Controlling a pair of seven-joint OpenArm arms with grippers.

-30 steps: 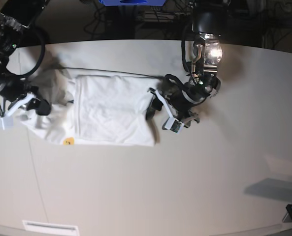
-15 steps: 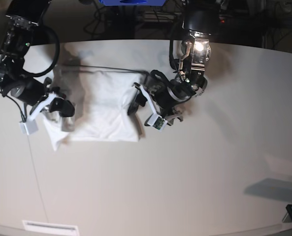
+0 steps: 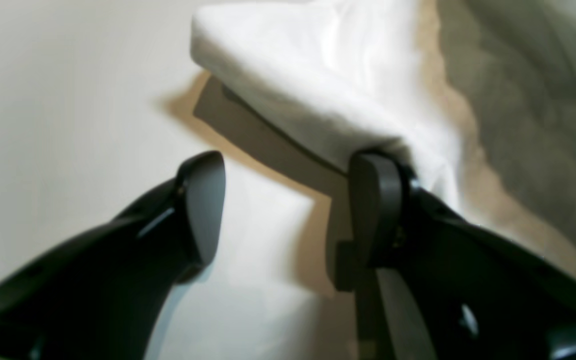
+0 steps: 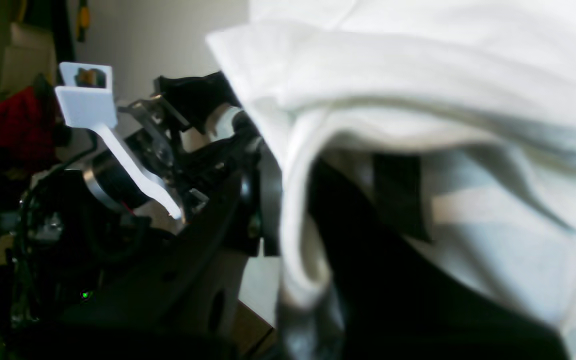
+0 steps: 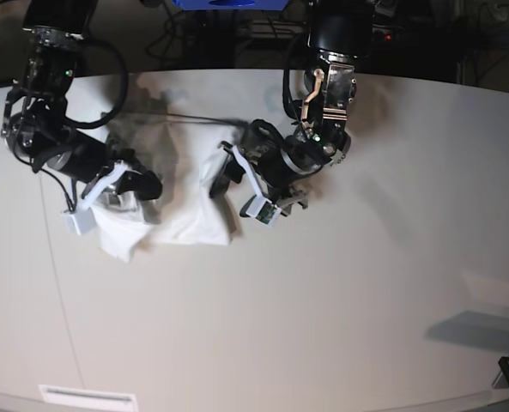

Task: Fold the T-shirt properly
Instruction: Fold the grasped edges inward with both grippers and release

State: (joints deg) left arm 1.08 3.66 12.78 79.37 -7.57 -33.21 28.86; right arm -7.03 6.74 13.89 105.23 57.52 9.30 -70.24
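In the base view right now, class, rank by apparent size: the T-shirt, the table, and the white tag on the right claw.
1. Table, largest by far.
2. T-shirt, a bunched white heap.
3. White tag by the right claw, smallest.

T-shirt (image 3: 318, 90) edge over parted left gripper (image 3: 288, 210)

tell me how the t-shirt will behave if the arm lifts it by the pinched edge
Probably floppy: the T-shirt already sags and bunches between the right gripper and the left gripper. Likely light, since thin folds drape over the right gripper's fingers. Its folded layers may slide apart when lifted.
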